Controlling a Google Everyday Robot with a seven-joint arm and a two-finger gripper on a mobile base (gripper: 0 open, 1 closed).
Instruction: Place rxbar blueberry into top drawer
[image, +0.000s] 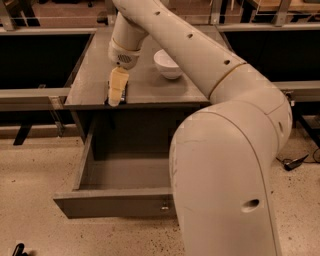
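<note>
The rxbar blueberry (107, 98) lies on the grey table near its front left edge. Only dark slivers of its wrapper show on either side of my gripper. My gripper (116, 96) points down right on top of the bar, at the table's front edge. The top drawer (115, 202) is pulled open below the table. Its grey front panel has a small metal knob (164, 206), and the part of its inside that shows holds nothing. My arm hides the drawer's right part.
A white bowl (167, 64) stands on the table (90, 75) to the right of the gripper. My large white arm (225, 150) fills the right side of the view. Dark benches stand at the left and right, and a speckled floor lies below.
</note>
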